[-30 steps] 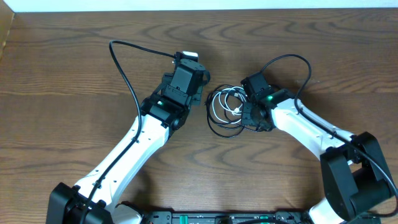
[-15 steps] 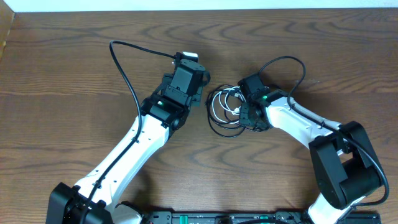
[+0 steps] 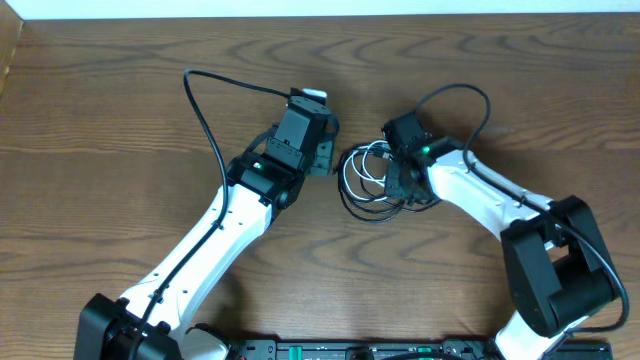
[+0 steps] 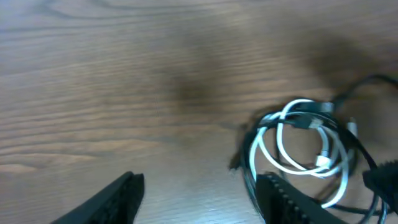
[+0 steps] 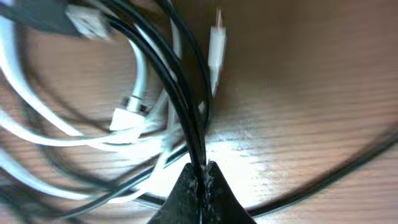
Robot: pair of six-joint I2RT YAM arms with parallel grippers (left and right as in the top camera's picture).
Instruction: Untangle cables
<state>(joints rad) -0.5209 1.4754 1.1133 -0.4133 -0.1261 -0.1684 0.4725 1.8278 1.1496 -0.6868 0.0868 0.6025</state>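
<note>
Wooden table point(image 3: 120, 100) from above, with two white robot arms reaching in toward a small tangle of cables near the middle.

Right gripper point(image 5: 202, 180): pinched shut, tips meeting on strands of the black cable point(image 5: 180, 93). Gripped right at the tips, with the black strands running straight up and away from them. Just beyond the tips and to their left, loops of the white cable point(image 5: 62, 142), crossing under and over the black. A white plug end point(image 5: 215, 43) farther off, slightly right of the tips, lying on the wood. A darker plug point(image 5: 56, 15) at the far upper left, blurred.

Left gripper point(image 4: 199, 199): open, fingers point(image 4: 118, 196) spread wide, bare wood in the gap. Off to the right of the fingers, the coil itself, flat on the table: white cable point(image 4: 292, 106) in a rounded loop, black cable point(image 4: 247, 149) curving along its left edge. Left edge of the coil just beside the right-hand finger; cannot tell whether touching.

From above, both cables point(image 3: 365, 185) in one overlapping bundle between the two grippers, right gripper point(image 3: 405, 185) on its right side, left gripper point(image 3: 322, 160) close by on its left.
</note>
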